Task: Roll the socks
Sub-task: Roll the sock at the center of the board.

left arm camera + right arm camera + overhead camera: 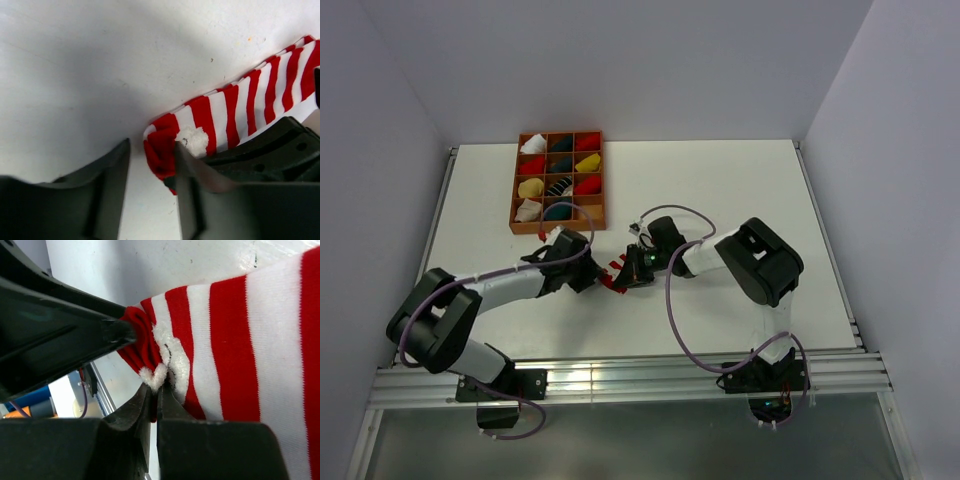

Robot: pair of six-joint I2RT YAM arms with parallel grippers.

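Close view: two robot grippers meet over one red-and-white striped sock [240, 340] lying on a white table [75, 75]. The right gripper [156, 402] is pinched fully together on the sock's end, w/ a tuft of white fluffy trim [172, 360] squeezed between its tips. The rest of the sock runs away ahead of it & to its right. The left gripper [151, 149] faces it from the other side, jaws partway apart & holding nothing. The sock's bunched red end sits in that gap, touching one finger & clear of the other. A tray [603, 180] of rolled bundles [531, 187] sits near the left gripper, well apart from the sock. No other Christmas socks in view. Handling, as a guess: the sock looks light, soft & floppy, not fragile. It'll prob. bunch & slide on the smooth tabletop rather than turn over itself. Best hold is likely the doubled-up end across its full width, not just the fluff, which may slip out.
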